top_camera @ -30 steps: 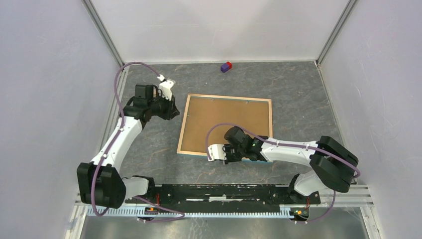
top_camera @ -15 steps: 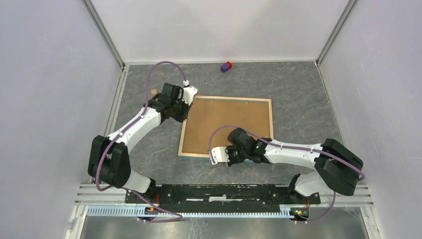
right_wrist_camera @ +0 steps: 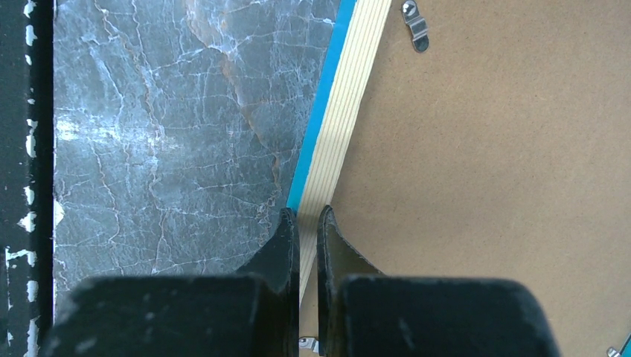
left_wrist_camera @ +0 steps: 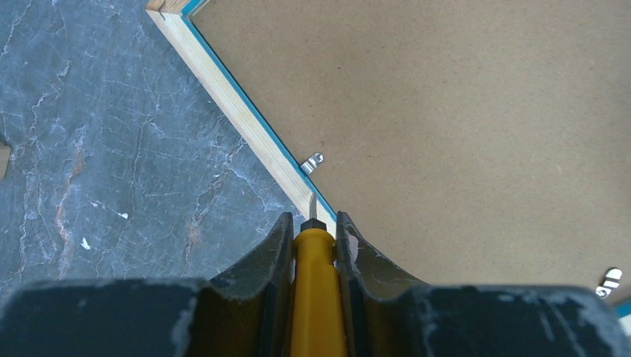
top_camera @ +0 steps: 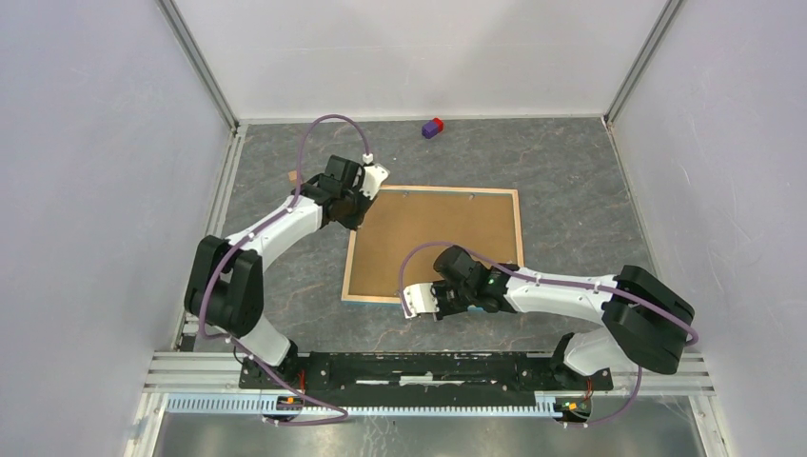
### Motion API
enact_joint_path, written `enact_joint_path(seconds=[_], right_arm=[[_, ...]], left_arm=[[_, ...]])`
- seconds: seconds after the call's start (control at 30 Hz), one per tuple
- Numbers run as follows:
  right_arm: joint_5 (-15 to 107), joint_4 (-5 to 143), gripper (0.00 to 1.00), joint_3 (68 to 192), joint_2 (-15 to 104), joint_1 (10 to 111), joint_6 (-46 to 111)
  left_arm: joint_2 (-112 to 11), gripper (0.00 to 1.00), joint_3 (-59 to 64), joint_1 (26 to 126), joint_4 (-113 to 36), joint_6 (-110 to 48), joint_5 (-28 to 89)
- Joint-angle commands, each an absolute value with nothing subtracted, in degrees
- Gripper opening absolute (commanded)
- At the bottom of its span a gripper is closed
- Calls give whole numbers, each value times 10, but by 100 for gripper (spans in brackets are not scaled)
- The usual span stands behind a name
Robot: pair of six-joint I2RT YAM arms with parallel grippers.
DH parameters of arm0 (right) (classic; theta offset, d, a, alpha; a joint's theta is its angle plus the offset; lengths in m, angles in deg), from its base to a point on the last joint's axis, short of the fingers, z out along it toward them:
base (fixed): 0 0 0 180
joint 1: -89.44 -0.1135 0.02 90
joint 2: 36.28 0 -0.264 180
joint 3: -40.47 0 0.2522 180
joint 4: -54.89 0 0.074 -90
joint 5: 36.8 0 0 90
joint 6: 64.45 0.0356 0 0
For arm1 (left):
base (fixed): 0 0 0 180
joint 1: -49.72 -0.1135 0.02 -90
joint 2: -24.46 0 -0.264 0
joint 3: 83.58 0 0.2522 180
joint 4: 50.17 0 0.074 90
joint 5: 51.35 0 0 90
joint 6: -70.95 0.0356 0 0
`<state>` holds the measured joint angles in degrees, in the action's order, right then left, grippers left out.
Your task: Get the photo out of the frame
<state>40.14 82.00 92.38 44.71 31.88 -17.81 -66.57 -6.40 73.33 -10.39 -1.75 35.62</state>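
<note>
The frame point(top_camera: 433, 243) lies face down in the middle of the tabletop point(top_camera: 571, 181): brown fibreboard back, pale wood rim, thin blue edge, small metal tabs point(left_wrist_camera: 312, 161). The left hand point(left_wrist_camera: 314, 221) is clamped on a yellow-handled tool point(left_wrist_camera: 316, 282), its tip at the rim; the right hand point(right_wrist_camera: 306, 216), fingers together, sits over the near rim
</note>
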Motion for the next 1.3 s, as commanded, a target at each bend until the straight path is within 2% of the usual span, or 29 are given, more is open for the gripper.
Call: enact_joint_path(seconds=[0.0,0.53,1.27], right_arm=[[380,908,0,896,485,305,-194],[386,908,0,897,495,305,-188],[391,902,0,897,501,304,-185]], left_arm=[[-677,2,-38,734,-141,10,372],[-730,2,-2,735,-159,16,377],[-678,2,-79,736,-131,42,358]])
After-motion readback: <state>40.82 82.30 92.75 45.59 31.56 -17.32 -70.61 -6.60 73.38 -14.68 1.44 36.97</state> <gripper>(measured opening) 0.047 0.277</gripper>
